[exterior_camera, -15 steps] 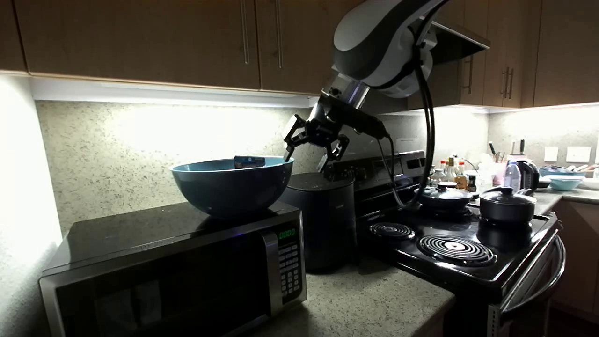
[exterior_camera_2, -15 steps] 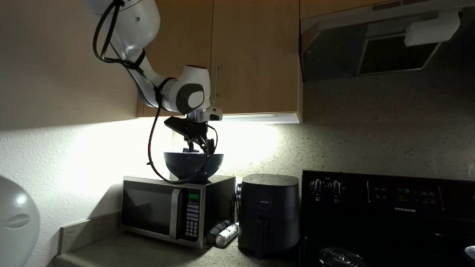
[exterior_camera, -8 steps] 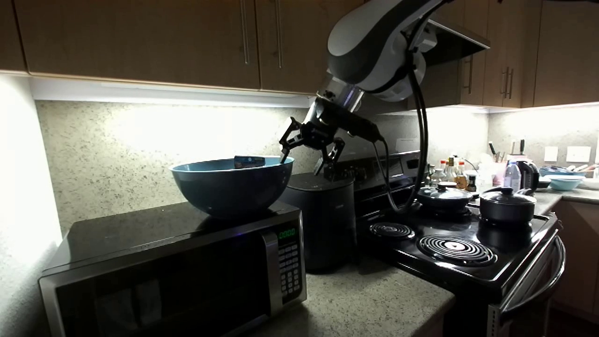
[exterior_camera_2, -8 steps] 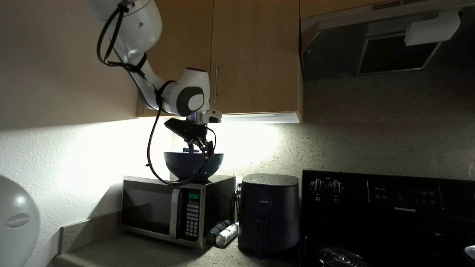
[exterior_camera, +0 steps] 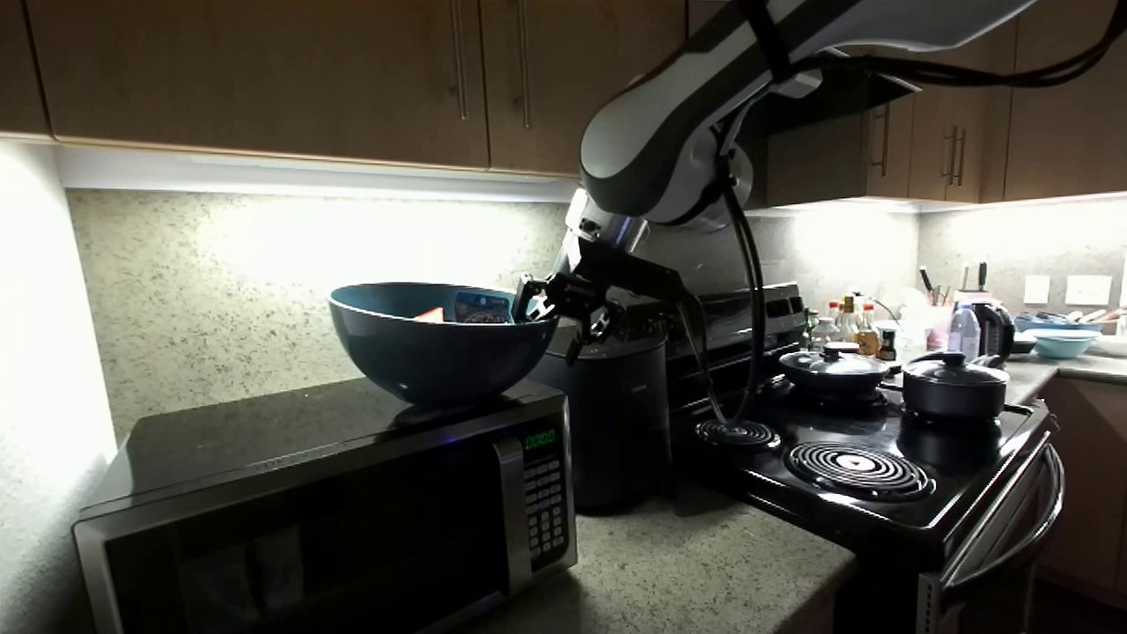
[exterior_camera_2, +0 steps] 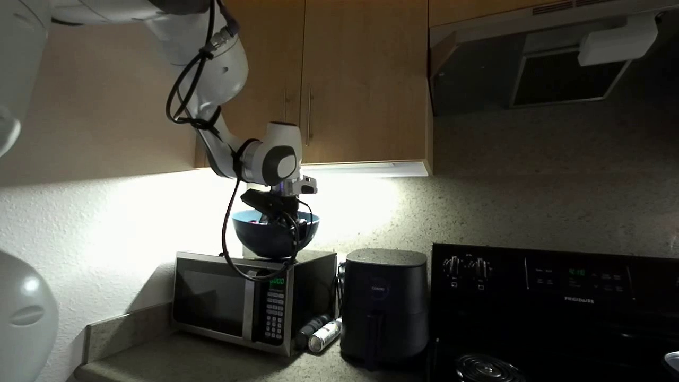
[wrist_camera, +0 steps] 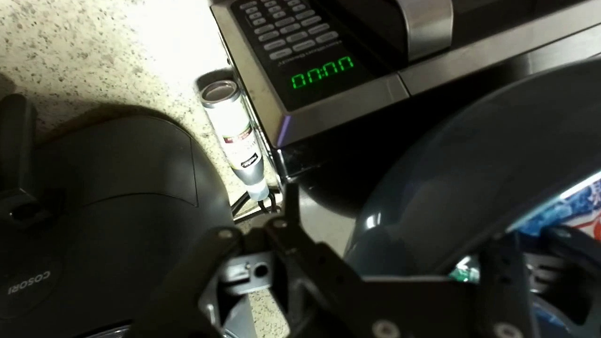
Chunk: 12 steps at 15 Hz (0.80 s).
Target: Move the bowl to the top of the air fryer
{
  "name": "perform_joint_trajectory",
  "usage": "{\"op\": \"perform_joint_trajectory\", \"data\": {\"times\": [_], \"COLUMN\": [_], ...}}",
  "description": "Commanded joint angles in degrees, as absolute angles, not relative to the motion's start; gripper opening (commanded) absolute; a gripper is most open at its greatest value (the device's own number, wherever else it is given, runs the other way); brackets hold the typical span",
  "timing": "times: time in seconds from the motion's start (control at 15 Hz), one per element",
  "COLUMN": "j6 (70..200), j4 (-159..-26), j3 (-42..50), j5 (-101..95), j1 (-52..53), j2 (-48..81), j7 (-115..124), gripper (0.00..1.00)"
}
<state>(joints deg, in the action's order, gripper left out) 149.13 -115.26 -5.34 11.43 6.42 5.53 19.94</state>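
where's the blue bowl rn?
In both exterior views the bowl is atop the microwave, at the end with the keypad, left of the air fryer. The open gripper straddles the bowl's rim on that side.

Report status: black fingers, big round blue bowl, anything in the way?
Fingers open, straddling the rim of the bowl. Bowl tilted on the silver-black microwave. Printed blue packet inside, close to fingers, may interfere.
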Motion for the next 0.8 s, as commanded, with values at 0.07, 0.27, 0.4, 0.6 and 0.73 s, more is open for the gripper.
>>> {"op": "perform_joint_trajectory", "data": {"times": [0.07,0.27,0.4,0.6,0.73], "j6": [150.73,152.7,154.57,156.69,158.22], "j4": [-114.34,-115.43,-116.75,-120.13,-124.07], "j3": [-4.74,-4.6,-4.58,-4.26,-3.66], "j5": [7.51,6.88,7.63,8.92,7.79], "j1": [7.03,7.07,6.96,6.5,6.11], "j2": [6.22,4.61,2.95,-0.47,-3.83], "j7": [24.11,25.99,26.43,26.25,28.24], "gripper": [0.34,0.15,0.02,0.0,0.02]}}
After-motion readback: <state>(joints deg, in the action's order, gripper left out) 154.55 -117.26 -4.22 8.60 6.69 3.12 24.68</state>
